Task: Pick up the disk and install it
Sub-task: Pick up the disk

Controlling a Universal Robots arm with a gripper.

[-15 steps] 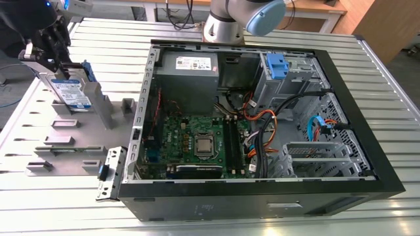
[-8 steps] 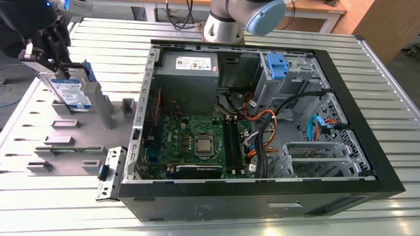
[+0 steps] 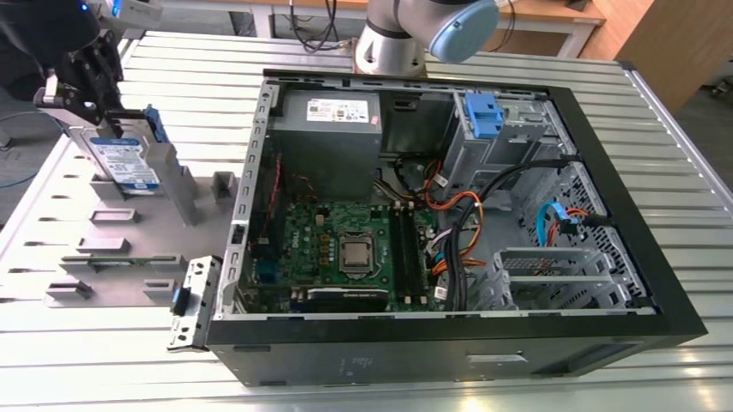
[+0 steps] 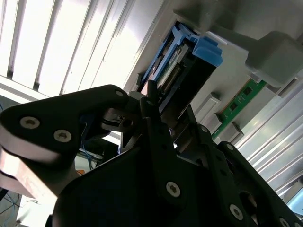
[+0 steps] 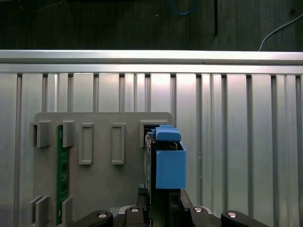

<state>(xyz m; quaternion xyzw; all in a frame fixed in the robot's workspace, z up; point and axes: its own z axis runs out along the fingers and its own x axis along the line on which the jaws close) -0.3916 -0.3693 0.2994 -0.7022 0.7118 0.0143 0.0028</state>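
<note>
The disk (image 3: 124, 165) stands on edge in a slot of the grey holder (image 3: 189, 202) on the worktop (image 3: 658, 129), at the exterior view's left of the open computer case (image 3: 458, 348). The hand (image 3: 106, 120) sits over its upper end, straddling it in both wrist views, and is closed on it. The disk looks rigid, fairly heavy and shock-sensitive, with smooth metal faces, so it is best held across its flat sides near the blue carrier, not by the connector edge.

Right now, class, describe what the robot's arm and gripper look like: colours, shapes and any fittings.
In the exterior view the arm is a silver-grey tube with a rounded light-blue joint cap. The gripper is black; in the second wrist view its flat, angular link plates carry silver screw heads.
</note>
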